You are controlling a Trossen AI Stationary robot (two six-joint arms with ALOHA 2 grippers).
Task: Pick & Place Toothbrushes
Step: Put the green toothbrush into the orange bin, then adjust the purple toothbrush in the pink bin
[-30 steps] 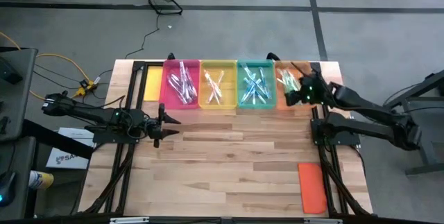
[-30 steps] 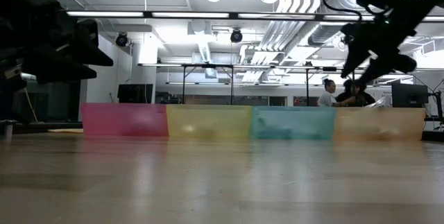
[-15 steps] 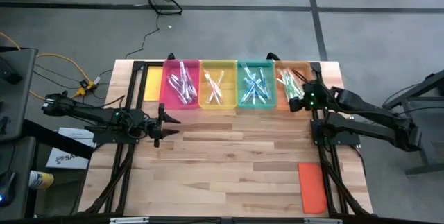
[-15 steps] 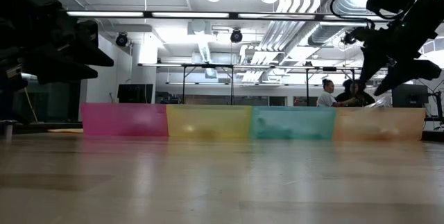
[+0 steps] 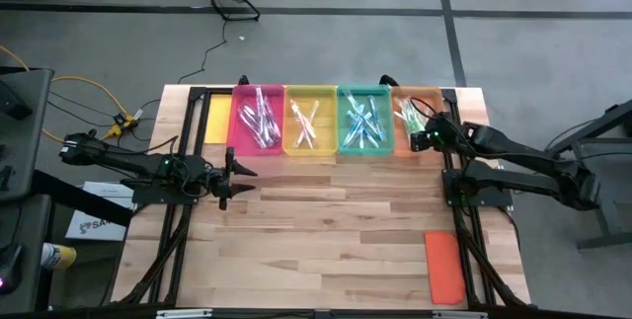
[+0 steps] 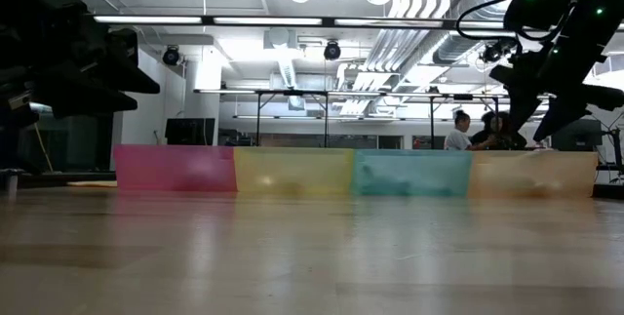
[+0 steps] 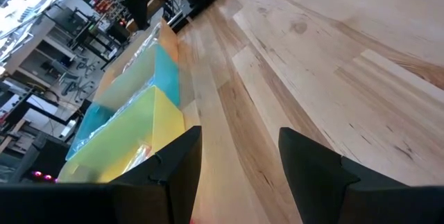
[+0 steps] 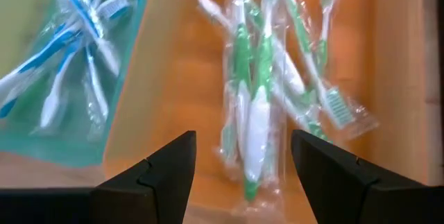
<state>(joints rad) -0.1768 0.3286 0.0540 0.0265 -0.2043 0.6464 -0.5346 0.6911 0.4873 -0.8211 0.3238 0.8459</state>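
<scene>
Hovering over the orange tray's [image 5: 427, 95] near edge, right gripper [image 5: 416, 141] has fingers spread, grasping nothing. Green toothbrushes [image 8: 260, 92] lie in that tray, toward 12 o'clock. Left gripper [image 5: 237, 179], released, waits at 9 o'clock above bare table [image 5: 336, 230].

Overhead looks straight down, low view level — both share trays [image 5: 311, 121].

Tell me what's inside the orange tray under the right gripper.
Inside the orange tray lies a pile of green-and-white toothbrushes in clear wrappers. The open right gripper hovers above its near edge, holding nothing. Anything beneath the pile is covered.
</scene>
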